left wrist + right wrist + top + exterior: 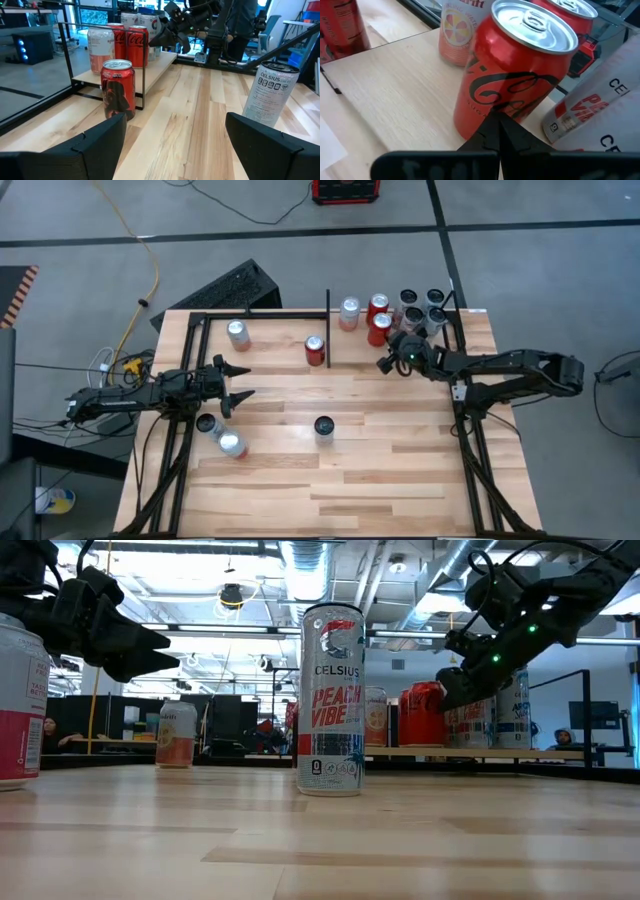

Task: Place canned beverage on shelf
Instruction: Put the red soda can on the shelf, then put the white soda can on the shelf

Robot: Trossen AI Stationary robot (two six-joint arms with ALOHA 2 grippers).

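Right gripper [384, 364] – jaws shut – beside red can [379, 329] on shelf [280, 340].

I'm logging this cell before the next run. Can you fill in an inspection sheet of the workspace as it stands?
Surface: wooden table, bare planks in front.
Job's things: shelf along the far edge; tall white can upright mid-table; red can beside the divider bar; cluster of cans at the far right.
Clutter: two cans near the left arm.
Grippers: left gripper jaws open, empty, above the table; right gripper jaws shut, by a red cola can.
Cables: yellow cable on the floor.
Surroundings: black speaker behind the table.
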